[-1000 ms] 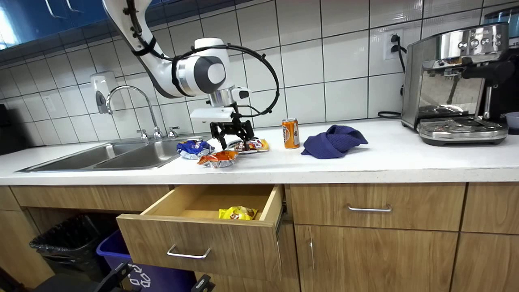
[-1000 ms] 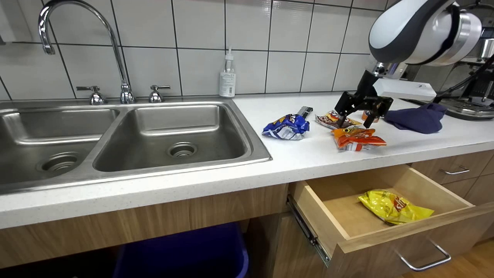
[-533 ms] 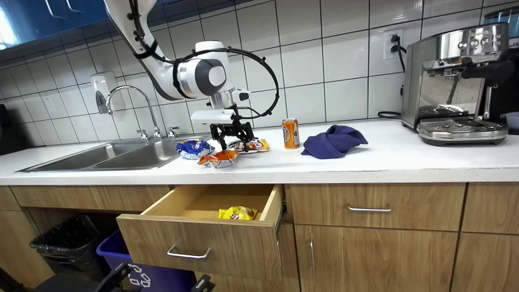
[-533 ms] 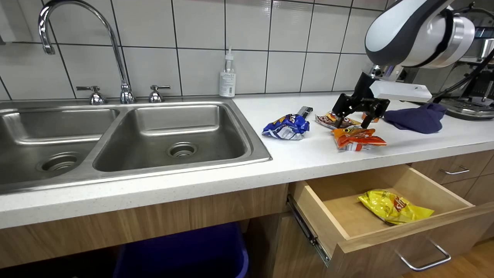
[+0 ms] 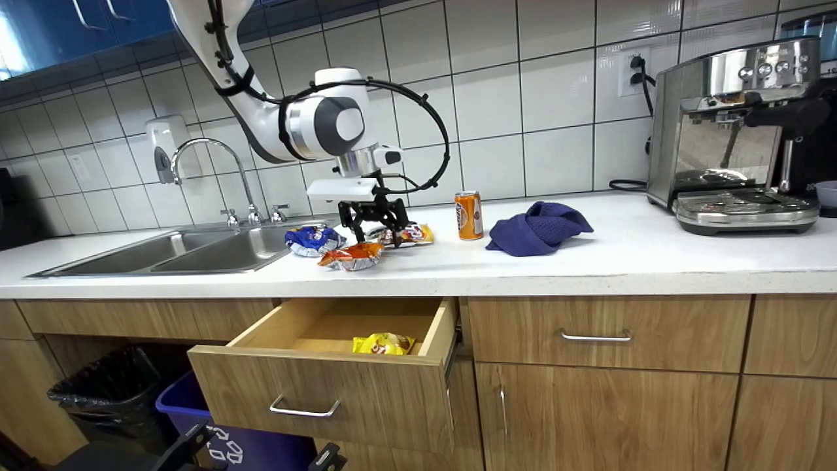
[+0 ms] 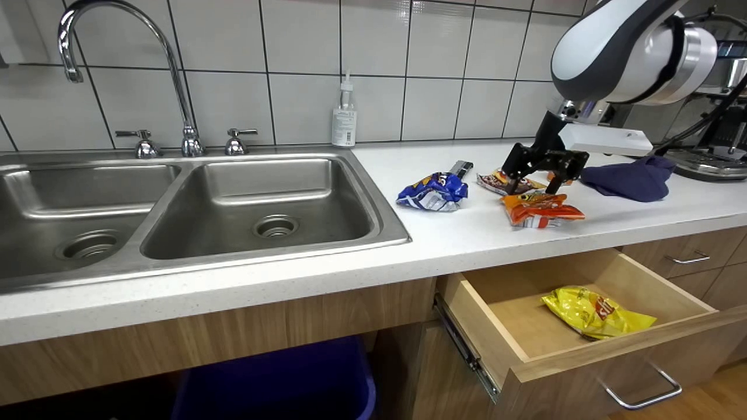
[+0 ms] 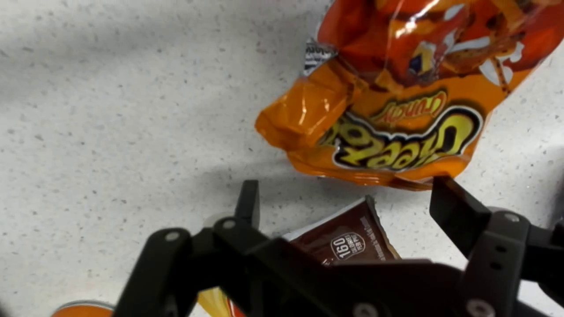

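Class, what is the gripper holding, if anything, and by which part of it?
Nothing is held: the gripper is open, and the brown packet showing in its gap and the orange Cheetos bag lie unclamped on the counter.

In an exterior view, with the Cheetos bag (image 5: 353, 258) on the surface (image 5: 641, 255) as clock centre, a snack packet (image 5: 416, 235) lies just behind at 2 o'clock, the gripper (image 5: 379, 242) above; a can (image 5: 469, 217) farther out at 2, a cloth (image 5: 539, 230) at 3, the sink (image 5: 216, 255) at 9, a second bag (image 5: 312, 242) at 10. Below, at 6, a drawer (image 5: 340, 386) holds a third bag (image 5: 384, 343).
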Controlling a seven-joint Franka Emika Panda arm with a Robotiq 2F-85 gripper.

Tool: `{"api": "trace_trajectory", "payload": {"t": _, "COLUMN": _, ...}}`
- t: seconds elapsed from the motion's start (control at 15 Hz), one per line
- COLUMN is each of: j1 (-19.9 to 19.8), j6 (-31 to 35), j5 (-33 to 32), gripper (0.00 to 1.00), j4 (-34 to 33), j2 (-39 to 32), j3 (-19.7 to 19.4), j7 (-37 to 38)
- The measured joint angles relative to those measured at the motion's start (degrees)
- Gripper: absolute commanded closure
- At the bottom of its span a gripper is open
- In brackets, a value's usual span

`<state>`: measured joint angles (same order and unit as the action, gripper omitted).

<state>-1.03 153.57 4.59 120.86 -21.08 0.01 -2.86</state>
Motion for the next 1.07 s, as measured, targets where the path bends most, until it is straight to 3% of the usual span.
{"api": "trace_trajectory", "payload": {"t": 1.07, "j1": 0.0, "j6": 0.0, "j5": 0.2, "gripper": 0.0, "j4": 1.7, "j2": 0.1, "j3": 2.9, "j7": -0.4}}
